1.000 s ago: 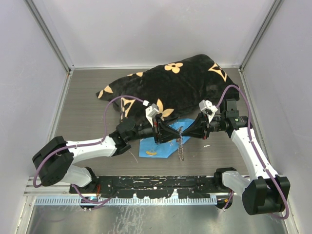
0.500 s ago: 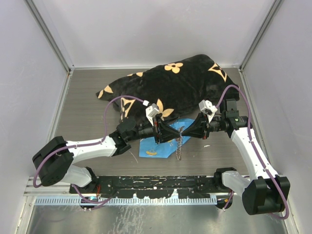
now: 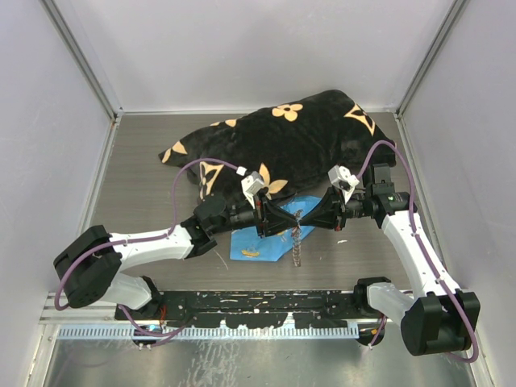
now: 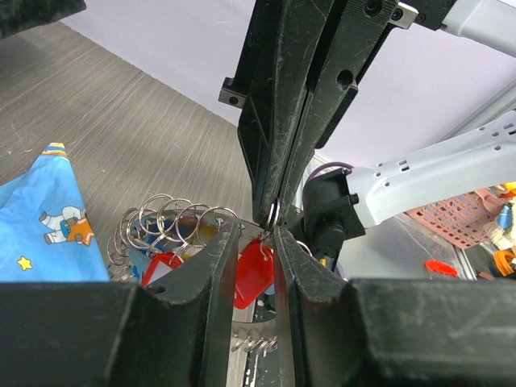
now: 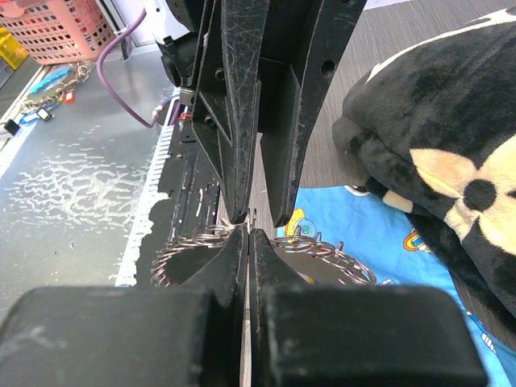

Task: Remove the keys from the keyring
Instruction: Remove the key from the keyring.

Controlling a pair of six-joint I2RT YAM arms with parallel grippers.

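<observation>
My right gripper (image 5: 246, 238) is clamped: its scuffed black plastic fingers press together with only a hairline seam between them, pinching a thin loop of silver wire on the keyring (image 4: 165, 222). Meeting it tip to tip, my left gripper (image 4: 256, 242) is drawn in to a slim slot. The flat glossy head of a red key (image 4: 251, 272) shows through that slot. I cannot tell whether the left fingers actually bite on the wire or just bracket it.

The keyring is a slack string of many small round wire loops, bright and springy-looking. It bunches beside the fingertips and, in the overhead view, hangs down from where the two grippers meet, above the near edge of a blue cloth (image 4: 40, 226). That cloth is thin and smooth, printed with little cartoon figures and stars, and lies flat on the grey wood-grain table (image 3: 145, 185). Behind it is a heap of black plush blanket (image 5: 435, 121), fuzzy, with cream flower shapes.
</observation>
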